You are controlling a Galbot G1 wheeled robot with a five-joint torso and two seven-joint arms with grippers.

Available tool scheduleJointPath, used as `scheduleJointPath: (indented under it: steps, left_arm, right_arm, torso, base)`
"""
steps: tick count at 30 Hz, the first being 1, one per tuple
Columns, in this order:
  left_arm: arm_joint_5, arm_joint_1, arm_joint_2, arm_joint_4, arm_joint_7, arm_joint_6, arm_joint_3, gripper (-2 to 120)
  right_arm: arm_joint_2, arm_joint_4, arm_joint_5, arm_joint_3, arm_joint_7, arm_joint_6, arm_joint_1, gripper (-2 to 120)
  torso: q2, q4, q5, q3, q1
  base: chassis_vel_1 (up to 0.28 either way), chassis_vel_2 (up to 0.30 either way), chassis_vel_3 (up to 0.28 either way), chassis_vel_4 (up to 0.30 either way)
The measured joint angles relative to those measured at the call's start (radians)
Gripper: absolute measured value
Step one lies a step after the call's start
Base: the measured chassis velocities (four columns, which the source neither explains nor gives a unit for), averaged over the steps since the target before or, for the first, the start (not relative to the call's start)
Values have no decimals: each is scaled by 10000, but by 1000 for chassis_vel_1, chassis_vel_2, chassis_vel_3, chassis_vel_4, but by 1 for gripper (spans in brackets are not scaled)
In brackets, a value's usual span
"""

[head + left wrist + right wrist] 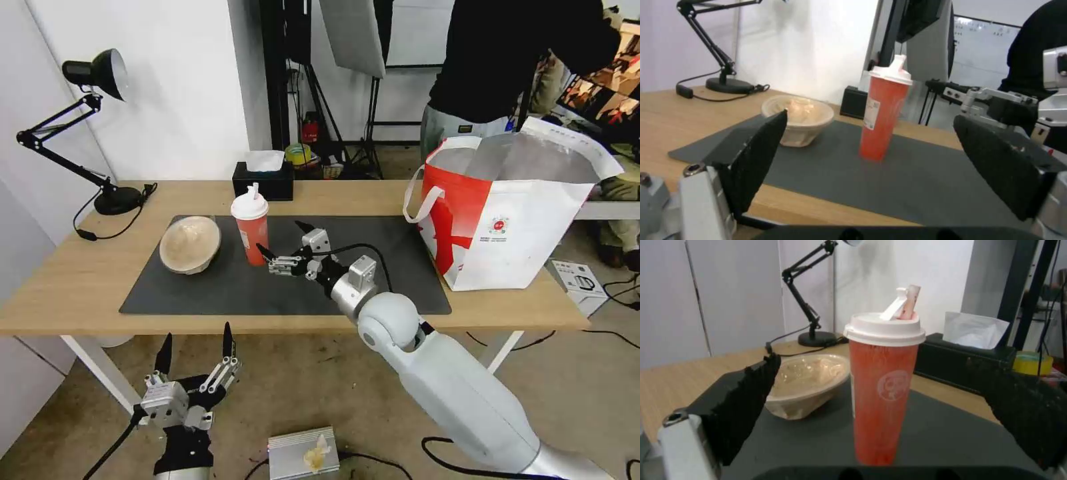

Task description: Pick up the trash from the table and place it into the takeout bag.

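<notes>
Two pieces of trash stand on the table's (80,280) dark mat. One is a tall red paper cup (251,230) (882,116) (885,390) with a white lid. The other is a beige pulp bowl (190,243) (798,120) (811,380) to its left. My right gripper (280,239) (876,373) is open just right of the cup, low over the mat, with the cup in front of its spread fingers and untouched. My left gripper (195,343) (870,116) is open in front of the table's front edge. The takeout bag (507,220) stands open at the table's right end.
A black tissue box (263,179) (960,363) sits behind the cup. A black desk lamp (93,73) (809,316) with its cord occupies the far left corner. A silver box (303,453) lies on the floor under the front edge.
</notes>
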Motion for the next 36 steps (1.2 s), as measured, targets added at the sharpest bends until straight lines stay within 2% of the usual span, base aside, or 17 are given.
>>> scheduleJointPath:
  steps: [17,36]
  left_arm:
    - [-19,-19,4,51,-14,0,7,100]
    - [-48,-120,6,238,-25,0,6,100]
  right_arm:
    - [471,-524,-183,-264,6,-345,371,100]
    - [1290,-1657,-413,-301,599,-946,849,100]
  torso:
    - [0,0,0,0,0]
    - [0,0,0,0,-1]
  base:
    - [0,0,0,0]
    - [0,0,0,0]
